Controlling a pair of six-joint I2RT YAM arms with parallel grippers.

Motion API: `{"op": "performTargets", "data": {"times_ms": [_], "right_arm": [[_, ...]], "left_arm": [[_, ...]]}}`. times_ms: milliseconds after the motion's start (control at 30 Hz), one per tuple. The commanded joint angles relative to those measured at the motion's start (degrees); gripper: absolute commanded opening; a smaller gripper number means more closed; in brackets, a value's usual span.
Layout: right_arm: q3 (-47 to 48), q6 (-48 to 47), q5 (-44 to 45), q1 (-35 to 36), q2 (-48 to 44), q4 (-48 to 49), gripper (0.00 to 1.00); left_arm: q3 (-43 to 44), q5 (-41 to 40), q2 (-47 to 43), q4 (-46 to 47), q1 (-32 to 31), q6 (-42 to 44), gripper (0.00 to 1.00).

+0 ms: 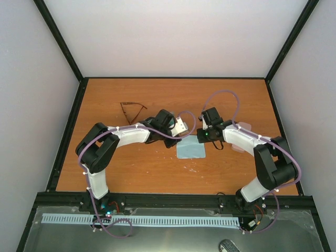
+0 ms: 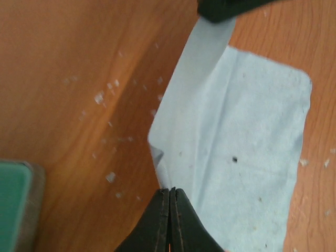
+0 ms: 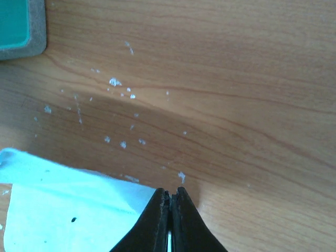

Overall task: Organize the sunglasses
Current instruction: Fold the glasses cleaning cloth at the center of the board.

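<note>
Judging by the layout, organizing has hardly started: the dark brown sunglasses [image 1: 132, 109] lie loose on the worktop [image 1: 231, 100], close beside the left arm. On the right gripper [image 3: 169, 191] the jaws appear clenched on a corner of the light blue cloth [image 2: 247, 147]. On the left gripper [image 2: 170, 190] they are clenched at its edge, hold uncertain.

table [image 1: 157, 168]: wood-grain, smooth, faint sheen, white flecks
cloth [image 1: 190, 149]: light blue fabric, matt, creased
sunglasses [image 1: 132, 109]: I read thin dark wire
right gripper fingers [image 3: 189, 226]: black, matt
case [image 3: 21, 26]: grey rim matt, teal face smooth to my eye
</note>
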Motion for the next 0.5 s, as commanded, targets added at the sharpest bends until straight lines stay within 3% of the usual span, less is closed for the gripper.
{"op": "performTargets", "data": {"times_ms": [0,467], "right_arm": [[-2.2,1.0,-1.1,-0.1,-3.3,1.2,0.03],[-7.3,2.1,-3.3,0.2,-6.7,1.5,0.03]], "left_arm": [[-2.9,1.3,-1.5,0.3,-0.5,0.1,0.01],[-4.9,4.1,-2.9,0.4,-0.5,-1.1,0.01]]}}
